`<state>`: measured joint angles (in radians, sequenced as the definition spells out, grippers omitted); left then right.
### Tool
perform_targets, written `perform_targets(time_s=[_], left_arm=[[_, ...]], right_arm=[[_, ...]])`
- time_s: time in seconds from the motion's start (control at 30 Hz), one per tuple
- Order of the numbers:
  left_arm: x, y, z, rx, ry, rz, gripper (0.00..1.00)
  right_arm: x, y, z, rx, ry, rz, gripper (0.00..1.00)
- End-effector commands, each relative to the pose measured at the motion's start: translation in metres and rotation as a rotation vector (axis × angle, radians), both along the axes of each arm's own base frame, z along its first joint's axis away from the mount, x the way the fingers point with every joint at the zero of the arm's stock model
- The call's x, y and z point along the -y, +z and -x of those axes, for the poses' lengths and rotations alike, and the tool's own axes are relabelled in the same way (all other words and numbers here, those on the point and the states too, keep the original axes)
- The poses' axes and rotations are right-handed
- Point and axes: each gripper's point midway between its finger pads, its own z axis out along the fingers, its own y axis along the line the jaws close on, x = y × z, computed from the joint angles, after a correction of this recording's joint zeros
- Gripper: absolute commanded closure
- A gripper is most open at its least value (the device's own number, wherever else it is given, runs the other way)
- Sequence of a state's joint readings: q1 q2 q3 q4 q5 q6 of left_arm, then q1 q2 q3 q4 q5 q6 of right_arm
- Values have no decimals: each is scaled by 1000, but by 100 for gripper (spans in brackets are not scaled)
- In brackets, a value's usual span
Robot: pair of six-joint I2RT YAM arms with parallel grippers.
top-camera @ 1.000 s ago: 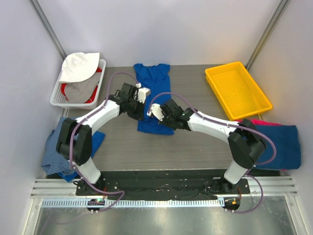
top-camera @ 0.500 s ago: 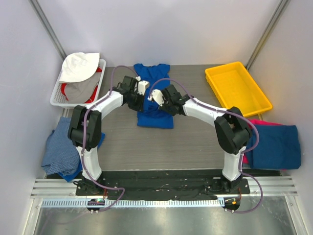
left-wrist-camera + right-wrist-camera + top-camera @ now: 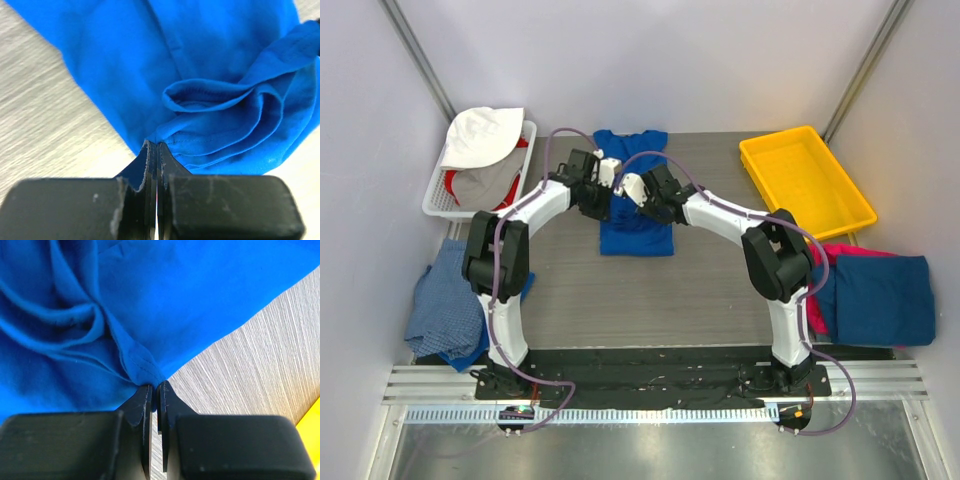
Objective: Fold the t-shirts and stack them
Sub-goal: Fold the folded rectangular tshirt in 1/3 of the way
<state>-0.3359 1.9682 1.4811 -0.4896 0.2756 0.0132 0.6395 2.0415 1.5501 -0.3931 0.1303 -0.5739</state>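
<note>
A royal blue t-shirt (image 3: 636, 236) lies in the middle of the table, collar toward the far wall, its near part doubled over on itself. My left gripper (image 3: 607, 200) is shut on a bunched hem of the blue cloth (image 3: 150, 60), pinched at the fingertips (image 3: 157, 145). Just to the right, my right gripper (image 3: 655, 206) is shut on another stitched edge of the same shirt (image 3: 190, 295), which is caught between its tips (image 3: 155, 386). Both grippers hover close together over the shirt's middle. No chest print shows.
A white basket (image 3: 433, 205) with white, grey and red cloth stands at the back left. A yellow tray (image 3: 805, 180) sits at the back right. Blue cloth (image 3: 445, 310) hangs off the left edge; a dark blue shirt (image 3: 880, 300) on a magenta one (image 3: 817, 312) lies at right.
Both grippers have moved toward the far wall, drawing the shirt's near hem with them. The visible shirt is shorter and its front edge sits farther back.
</note>
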Motion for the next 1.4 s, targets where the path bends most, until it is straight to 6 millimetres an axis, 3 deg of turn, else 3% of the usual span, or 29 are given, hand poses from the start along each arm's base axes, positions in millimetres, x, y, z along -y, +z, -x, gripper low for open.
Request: perform_targets(time_s=[0.0, 0.2, 0.57, 0.93, 1.07, 1.1, 1.2, 1.37], left_arm=[[-14, 16, -28, 80, 28, -11, 100], [-30, 15, -38, 91, 56, -30, 100], [-20, 29, -67, 111, 52, -6, 100], [-19, 12, -63, 72, 40, -8, 98], [-20, 11, -62, 70, 40, -11, 90], [-20, 12, -62, 71, 41, -10, 86], [-19, 14, -64, 78, 45, -8, 79], [-20, 17, -68, 100, 57, -17, 72]], right_arm=[[-5, 18, -16, 51, -4, -18, 99], [0, 17, -24, 60, -20, -5, 99], [3, 16, -39, 80, -40, 11, 99], [2, 17, -51, 102, -55, 25, 99], [1, 16, -55, 107, -67, 24, 89], [0, 18, -56, 112, -71, 23, 82], [0, 21, -58, 120, -79, 17, 72], [0, 25, -62, 137, -90, 13, 67]])
